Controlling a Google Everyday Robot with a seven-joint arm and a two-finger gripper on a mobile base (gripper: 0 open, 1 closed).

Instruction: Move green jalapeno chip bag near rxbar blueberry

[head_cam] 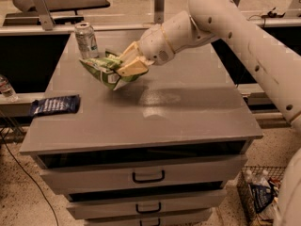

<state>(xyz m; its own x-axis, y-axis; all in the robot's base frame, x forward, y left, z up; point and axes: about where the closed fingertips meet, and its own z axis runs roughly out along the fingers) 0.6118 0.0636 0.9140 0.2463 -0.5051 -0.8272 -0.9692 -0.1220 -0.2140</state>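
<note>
**Mid-carry: bag in the grip, bar not yet reached**

- We have the two-finger beige gripper (123, 64) over the left half of the grey cabinet top (188, 112), clamped on the small crinkly light-green jalapeno chip bag (100, 68). The fingers pinch its right end and the rest sticks out to the left, tilted.
- The bag looks lifted clear of the surface. We judge that from the gap under it, not from a clean side view.
- The flat dark navy-blue rxbar blueberry wrapper (55, 104) lies flat at the left edge of the top, near the front corner. It sits apart from the bag, toward the front and left of it.
- The silver-green soda can (86, 40) stands upright just behind the bag, at the back left.

Step in hand, as we read it: transport. The grasp is done and placement is not.

The next move calls for:
- Travelling forward and left, away from the can, so that the bag's trailing end does not clip it.
- Lowering the bag onto bare surface just beside the bar, on its inboard side. The bar is close to the edge, so a nudge could push it off.
- Opening the fingers only once the bag rests on the top. It is light and crinkly and may shift on release.
</note>
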